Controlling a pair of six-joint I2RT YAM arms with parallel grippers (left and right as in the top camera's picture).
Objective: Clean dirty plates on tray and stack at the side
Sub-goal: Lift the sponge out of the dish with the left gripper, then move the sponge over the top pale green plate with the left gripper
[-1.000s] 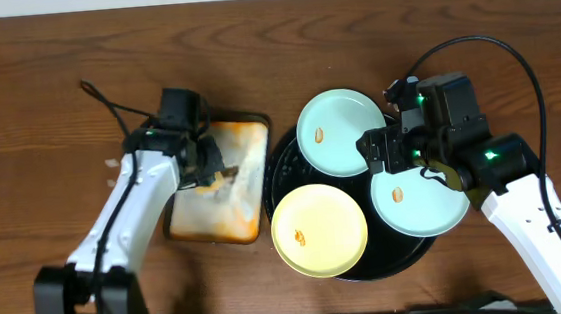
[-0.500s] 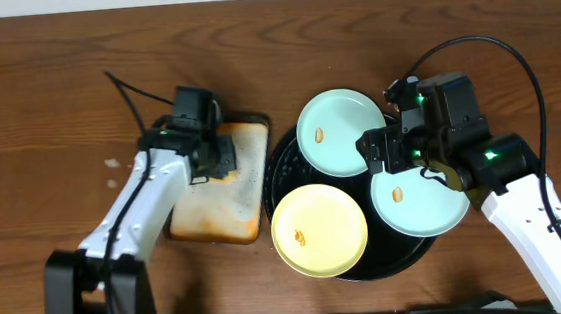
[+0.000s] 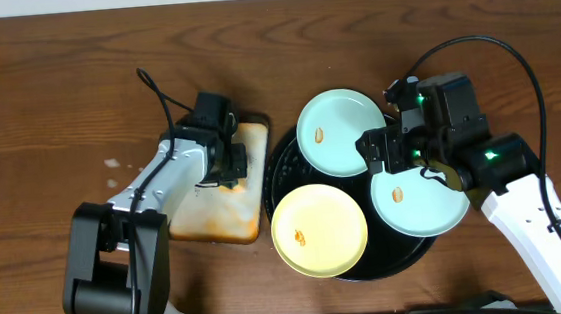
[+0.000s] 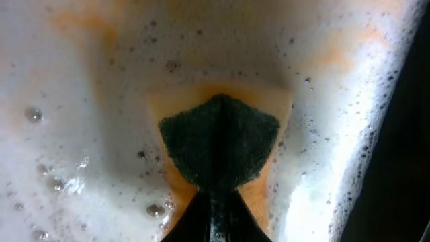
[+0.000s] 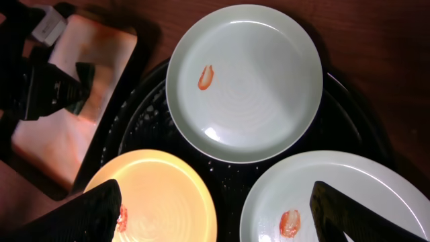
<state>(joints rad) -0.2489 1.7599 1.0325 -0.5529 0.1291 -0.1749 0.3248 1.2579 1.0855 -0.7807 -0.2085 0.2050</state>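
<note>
Sliding rightward, the left claw [image 3: 233, 164] now sits near the orange-stained rectangular tray's [image 3: 210, 218] middle. Its wrist view shows it pinching a dark green scouring sponge [image 4: 218, 144]. Spread wide, the right claw [image 3: 386, 154] hovers over the round black rimmed tray [image 3: 274, 173], which bears two mint-green round plates [image 3: 340, 132] and a pale yellow round plate [image 3: 318, 230].

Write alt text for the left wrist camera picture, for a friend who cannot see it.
A green-and-yellow sponge fills the middle of this close-up, pinched between the dark fingers of the left gripper, which reach up from the bottom edge. Behind it lies white bubbly foam tinged with orange, and a dark strip runs down the right side.
</note>
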